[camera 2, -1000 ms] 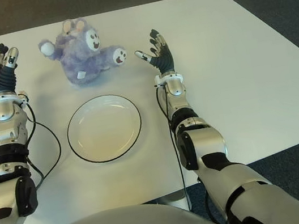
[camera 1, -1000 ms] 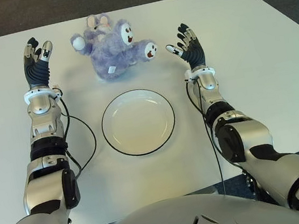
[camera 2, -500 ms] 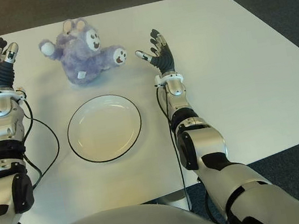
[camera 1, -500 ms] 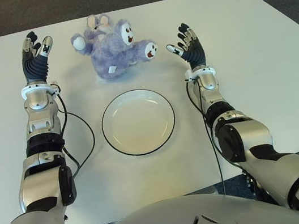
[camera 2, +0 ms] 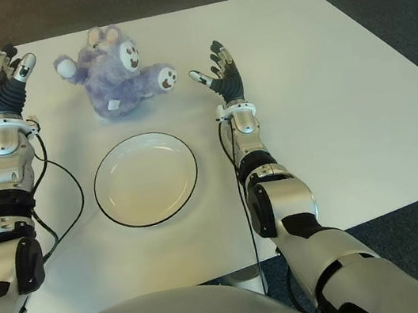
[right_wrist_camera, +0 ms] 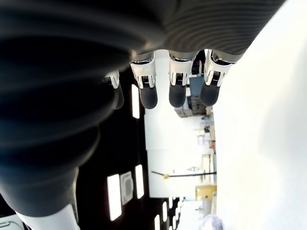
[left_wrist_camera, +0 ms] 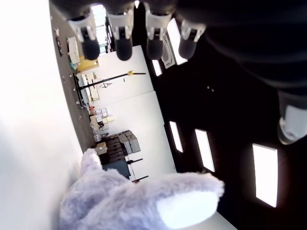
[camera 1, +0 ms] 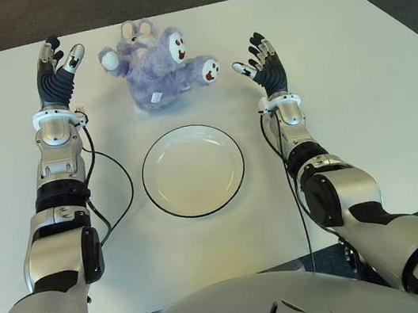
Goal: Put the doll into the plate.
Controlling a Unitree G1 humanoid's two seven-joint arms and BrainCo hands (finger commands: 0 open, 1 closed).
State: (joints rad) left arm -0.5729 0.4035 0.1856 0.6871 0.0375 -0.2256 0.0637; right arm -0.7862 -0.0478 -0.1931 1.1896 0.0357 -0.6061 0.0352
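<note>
While both arms reach forward over the table [camera 1: 369, 57], I count one doll [camera 1: 156, 67], one plate [camera 1: 194, 170] and two hands in the head cameras. I see the doll as a plush purple animal with shaggy fur, a white face, long ears and white round paw ends; it lies on the far side of the white tabletop, beyond the plate and apart from it. I note the plate is round, shallow and glossy white with a thin dark rim, and it holds nothing. My left hand [camera 1: 58, 68] stands just left of the doll, fingers extended and spread, gripping nothing; its wrist camera shows four dark ribbed fingertips [left_wrist_camera: 124, 48] held apart with the doll's furry paw close by. My right hand [camera 1: 260, 64] stands to the right of the doll, near its outstretched paw but not touching, fingers likewise straight and splayed, empty. I see two black cables [camera 1: 113, 180] running along each forearm, looping onto the smooth matte tabletop.
</note>
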